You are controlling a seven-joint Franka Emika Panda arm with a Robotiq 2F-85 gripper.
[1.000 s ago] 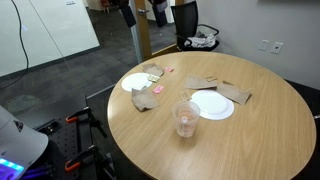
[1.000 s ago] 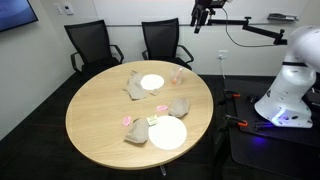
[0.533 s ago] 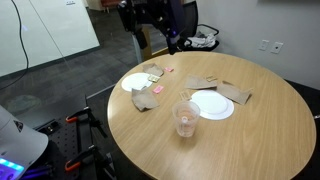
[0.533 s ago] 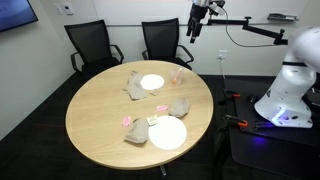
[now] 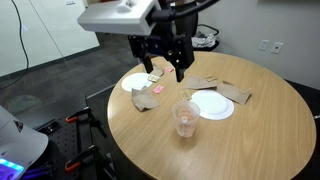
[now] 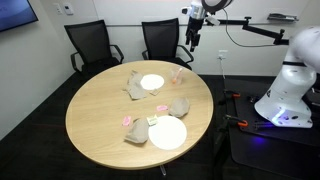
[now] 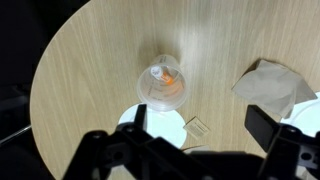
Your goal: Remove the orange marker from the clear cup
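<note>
The clear cup point(image 7: 163, 86) stands upright on the surface point(image 7: 90, 70), in from its curved edge. In an exterior view point(image 6: 178, 76) it sits close to the edge nearest the chairs point(image 6: 160, 40). The orange marker point(image 7: 168, 79) is inside the cup, leaning against the wall with one end up near the rim. You can't make out anything else in there.

- **Cup:** see-through plastic, round, slightly wider at the rim.
- **Marker:** slim orange stick.
- **Surface:** round, light wood grain, matte.
- **White plate** point(image 5: 212, 106): flat and round, just beside the cup.
- **Second white plate** point(image 5: 137, 83): near the surface's edge, well apart from the cup.
- **Brown paper** point(image 5: 147, 99): a crumpled piece next to that second plate, and more of it point(image 5: 236, 93) past the first plate. In the wrist view a crumpled piece point(image 7: 272, 86) lies off to the side of the cup, not touching it.

Your hand point(image 5: 170, 68) hangs well above the surface and touches nothing. Its fingers point(image 7: 120, 150) are spread wide with nothing gripped. In the wrist view you're looking straight down, and the cup sits between the two fingers, far below them.
</note>
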